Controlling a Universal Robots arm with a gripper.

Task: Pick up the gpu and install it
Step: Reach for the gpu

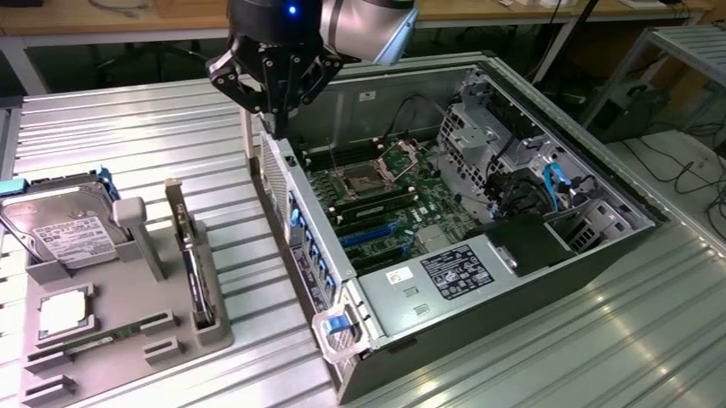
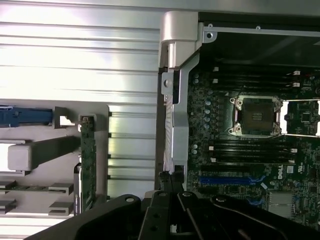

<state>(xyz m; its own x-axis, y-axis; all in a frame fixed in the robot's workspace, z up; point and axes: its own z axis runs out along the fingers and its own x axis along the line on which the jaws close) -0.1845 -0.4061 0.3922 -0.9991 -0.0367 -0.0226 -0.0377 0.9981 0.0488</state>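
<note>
Light: bright, even room light | Glare: ribbed table [image 1: 125,136] shines pale at nine o'clock in the exterior view, near white under my wrist camera | Shadow: case [image 1: 386,93] interior dim; my gripper [image 2: 168,180] a black silhouette | Glow: blue lamp [image 1: 292,10] at twelve o'clock

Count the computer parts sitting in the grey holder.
4: hard drive at the far end, processor nearer, memory stick beside it, gpu on edge along the exterior view's right. Others may be hidden.

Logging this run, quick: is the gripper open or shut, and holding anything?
Gripper: fingers shut, holding nothing, above the computer case's edge; the gpu stands in its holder.
</note>
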